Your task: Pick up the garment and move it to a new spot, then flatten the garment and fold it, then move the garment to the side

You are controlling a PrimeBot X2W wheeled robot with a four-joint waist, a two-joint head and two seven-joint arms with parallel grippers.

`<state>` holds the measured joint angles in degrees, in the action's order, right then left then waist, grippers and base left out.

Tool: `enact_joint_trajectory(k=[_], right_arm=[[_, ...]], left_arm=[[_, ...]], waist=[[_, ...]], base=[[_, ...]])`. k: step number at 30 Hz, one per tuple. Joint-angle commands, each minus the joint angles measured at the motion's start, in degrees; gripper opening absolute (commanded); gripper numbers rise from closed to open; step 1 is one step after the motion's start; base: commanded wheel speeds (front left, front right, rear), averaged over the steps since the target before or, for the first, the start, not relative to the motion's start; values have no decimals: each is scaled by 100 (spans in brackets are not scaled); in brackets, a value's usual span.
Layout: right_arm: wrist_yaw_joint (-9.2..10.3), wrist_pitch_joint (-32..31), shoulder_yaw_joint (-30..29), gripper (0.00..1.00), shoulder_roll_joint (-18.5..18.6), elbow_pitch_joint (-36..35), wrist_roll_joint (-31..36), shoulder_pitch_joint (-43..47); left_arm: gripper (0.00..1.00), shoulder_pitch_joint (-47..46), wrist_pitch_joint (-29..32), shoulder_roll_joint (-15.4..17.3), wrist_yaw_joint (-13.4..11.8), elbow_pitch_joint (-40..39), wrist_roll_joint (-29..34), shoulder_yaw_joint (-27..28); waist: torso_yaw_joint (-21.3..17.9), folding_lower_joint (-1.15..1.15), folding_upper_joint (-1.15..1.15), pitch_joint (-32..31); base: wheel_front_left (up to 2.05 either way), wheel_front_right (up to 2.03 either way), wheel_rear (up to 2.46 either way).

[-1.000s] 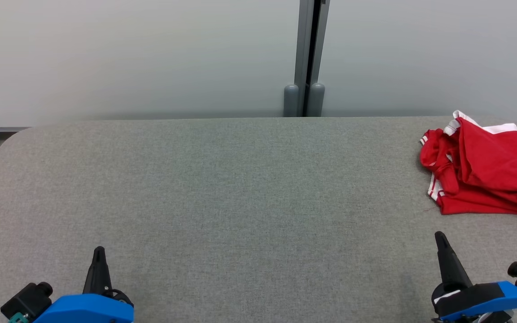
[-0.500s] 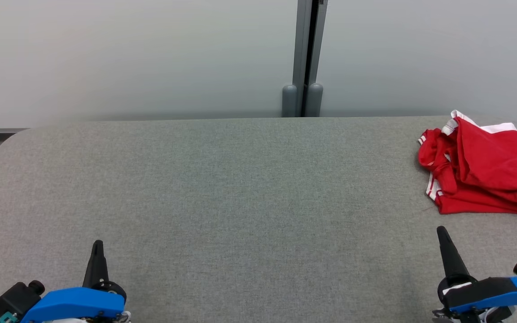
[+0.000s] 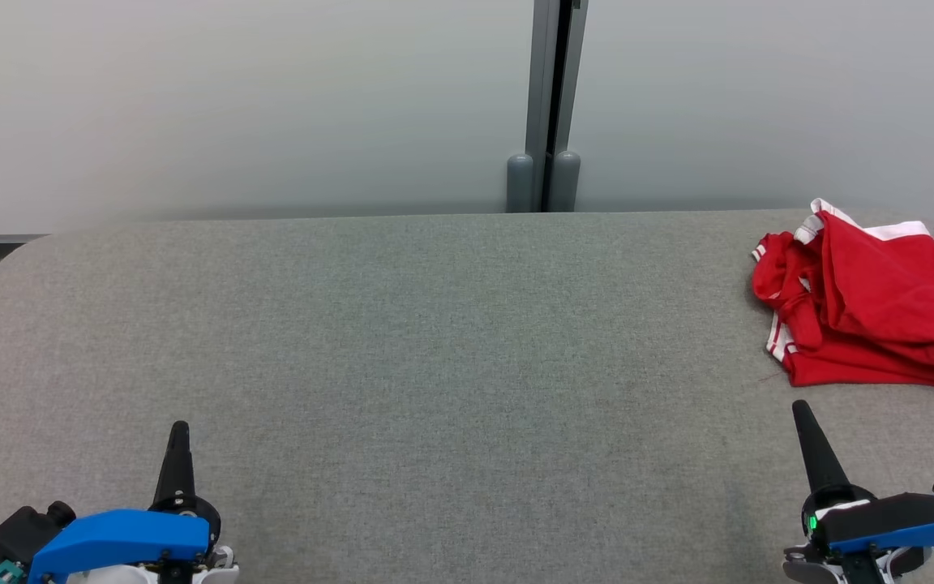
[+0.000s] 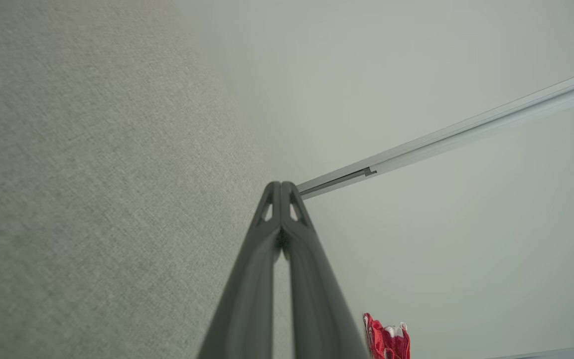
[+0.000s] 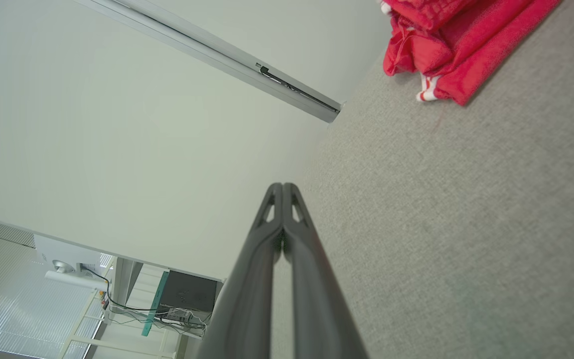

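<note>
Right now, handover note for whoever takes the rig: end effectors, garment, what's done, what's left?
Left end effector: shut, empty, over the near left of the table.
Right end effector: shut, empty, near right, short of the garment, not touching it.
Garment: red with white trim, crumpled in a heap at the table's far right corner.
Done: nothing; garment not yet picked up.
Left: pick up and move it, flatten, fold, move it aside.
</note>
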<state>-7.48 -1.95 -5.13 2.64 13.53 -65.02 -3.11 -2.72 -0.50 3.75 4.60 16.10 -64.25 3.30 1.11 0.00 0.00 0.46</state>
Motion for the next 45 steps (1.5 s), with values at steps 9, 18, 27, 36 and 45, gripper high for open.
enact_joint_trajectory(k=[9, 18, 27, 36, 45], right_arm=[[-2, -110, -49, 0, 33, -22, -676, -179], [-2, -198, -71, 0, 34, -6, -1136, -207], [-2, -262, -93, 0, 36, 9, -1560, -256], [-2, -336, -114, 0, 37, 24, -1958, -273], [-2, -395, -134, 0, 37, 39, -2326, -305]], left_arm=[[0, -185, 184, -4, 103, -104, -681, 110], [0, -242, 301, -25, 148, -129, -1155, 159], [0, -272, 409, -42, 191, -153, -1594, 215], [0, -317, 513, -61, 229, -175, -2005, 263], [0, -362, 610, -77, 268, -195, -2386, 289]], waist=[[-20, 0, 0, -5], [-38, 0, 0, -9], [-55, 0, 0, -14], [-72, 0, 0, -18], [-89, 0, 0, -22]], base=[[0, 0, 0], [0, 0, 0], [0, 0, 0], [0, 0, 0], [0, 0, 0]])
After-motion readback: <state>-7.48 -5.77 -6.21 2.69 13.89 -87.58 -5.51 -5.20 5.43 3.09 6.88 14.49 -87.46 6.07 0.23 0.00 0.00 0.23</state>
